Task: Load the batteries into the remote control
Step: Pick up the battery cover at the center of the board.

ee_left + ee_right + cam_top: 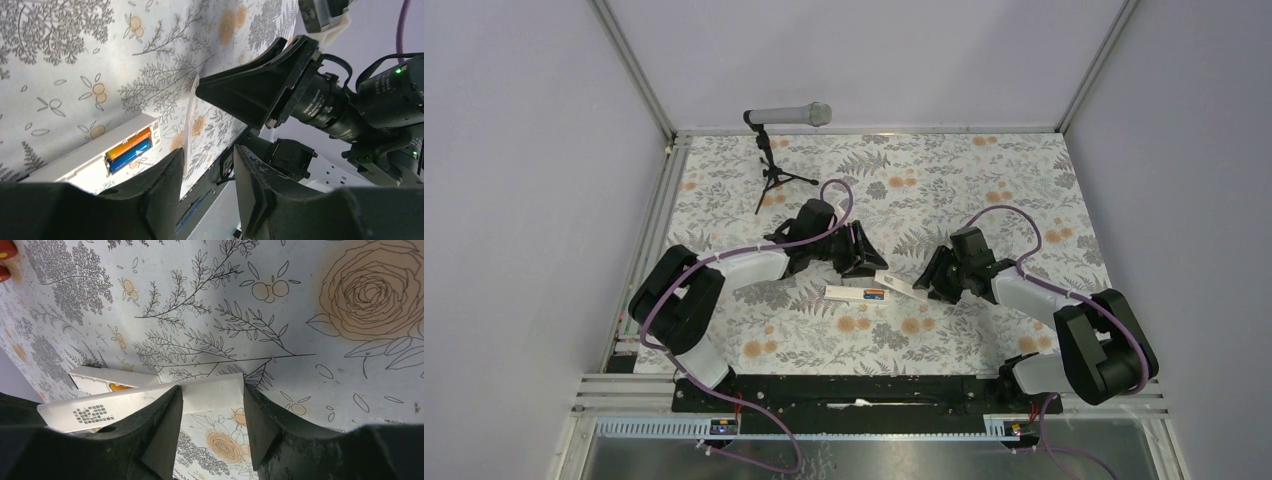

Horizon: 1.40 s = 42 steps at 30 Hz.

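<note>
Near the middle of the table point(984, 180) lies the remote control point(844, 293), a slim white bar. Its open side faces up, and its battery end points to 3 o'clock. Both batteries point(128, 149) sit side by side in the slot, one orange and one blue. So I think the loading part is done and only the lid is missing.

At 3 o'clock from the remote is the right claw point(210, 399). Its two fingers are part open at one end of the back cover point(100, 411). The cover is tipped up, with one end close to the open slot. I cannot tell if its low edge touches the table. I think it is tipped this way so it can go over the batteries.

At 12 o'clock from the battery end is the left claw point(207, 172). Its fingers are apart and nothing is between them. It is near the remote but does not seem to touch it. I think it is there to keep the remote from sliding when the lid is pushed on.

The lid is thin, so it could slip or go on crooked.

Far off at 11 o'clock stands a microphone point(789, 116), out of the way.
</note>
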Each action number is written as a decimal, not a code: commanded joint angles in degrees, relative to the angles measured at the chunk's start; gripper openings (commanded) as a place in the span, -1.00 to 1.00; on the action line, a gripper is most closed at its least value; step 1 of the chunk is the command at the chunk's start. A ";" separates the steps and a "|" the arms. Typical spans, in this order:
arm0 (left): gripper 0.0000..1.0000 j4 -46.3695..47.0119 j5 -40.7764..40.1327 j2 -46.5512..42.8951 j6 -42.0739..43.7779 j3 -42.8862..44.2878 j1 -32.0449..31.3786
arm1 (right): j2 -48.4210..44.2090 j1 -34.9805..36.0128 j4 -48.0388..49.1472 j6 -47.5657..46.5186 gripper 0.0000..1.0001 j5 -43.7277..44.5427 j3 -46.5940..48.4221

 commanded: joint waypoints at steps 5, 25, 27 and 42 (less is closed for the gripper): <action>-0.15 -1.10 1.91 -1.16 -2.54 -2.02 -2.74 | 3.55 0.71 -2.39 -2.58 0.09 -2.77 -0.33; -0.93 8.79 -2.68 -2.89 -7.71 -5.59 -3.00 | 2.24 0.65 -1.22 -0.80 0.02 -2.83 -2.58; -1.00 8.77 -2.36 -2.91 -7.60 -5.68 -2.98 | 1.85 0.64 -1.24 -0.66 0.02 -2.99 -2.46; -1.00 0.34 1.53 -8.69 2.31 -4.50 -1.14 | -11.95 0.64 -2.38 -3.88 0.73 -4.62 -0.88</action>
